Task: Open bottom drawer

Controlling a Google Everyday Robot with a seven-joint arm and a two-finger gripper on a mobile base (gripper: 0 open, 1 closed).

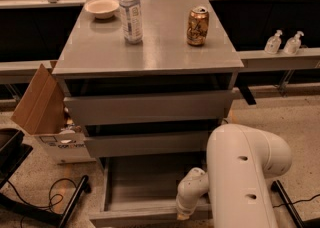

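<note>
The bottom drawer (142, 184) of the grey cabinet stands pulled out toward me, its plain grey tray showing and its front panel (135, 215) at the lower edge of the camera view. My white arm (245, 177) reaches down at the right. My gripper (184, 214) is at the drawer's front panel, right of its middle, hidden behind the wrist. The two upper drawer fronts (147, 107) are pushed in.
On the cabinet top (150, 47) stand a water bottle (131, 12), a brown can (198, 26) and a white bowl (102, 7). An open cardboard box (47, 114) sits left of the cabinet. A black stand leg and cable (55, 207) lie at lower left. Two pump bottles (285, 42) stand on the right ledge.
</note>
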